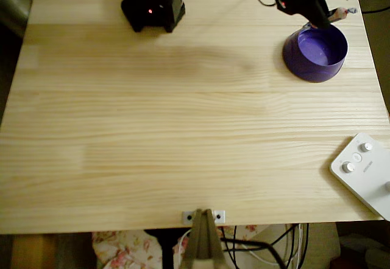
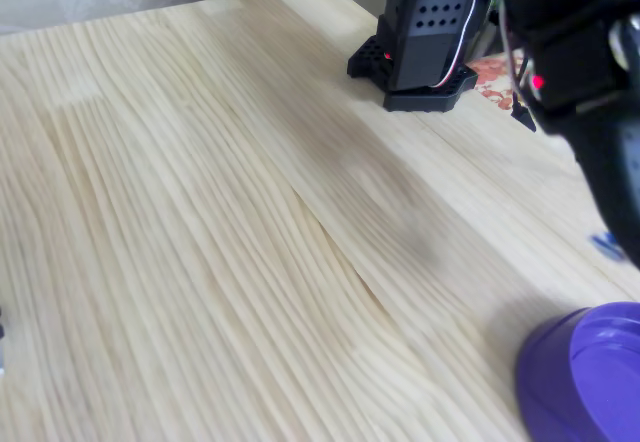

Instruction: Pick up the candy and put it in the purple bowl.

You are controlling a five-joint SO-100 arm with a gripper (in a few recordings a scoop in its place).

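Candy (image 1: 342, 13) sits pinched in the gripper (image 1: 332, 17) at the purple bowl's (image 1: 315, 53) far rim, near the worktop's (image 1: 183, 129) far right corner in the overhead view (pickup done). Only the drop into the bowl seems left.

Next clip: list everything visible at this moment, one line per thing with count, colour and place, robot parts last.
purple bowl: one, deep purple with a lighter violet inside, far right of the table in the overhead view.
candy: one, pinkish with whitish ends, at the gripper's tip beyond the bowl's far rim.
white box with knobs: one, white, near-right table edge.
wooden table: one, pale pine.
metal bracket: one, silver, near edge, centre.
arm base: one, black, red light, far edge.
gripper: one, black, holding the candy, above the bowl's far rim.
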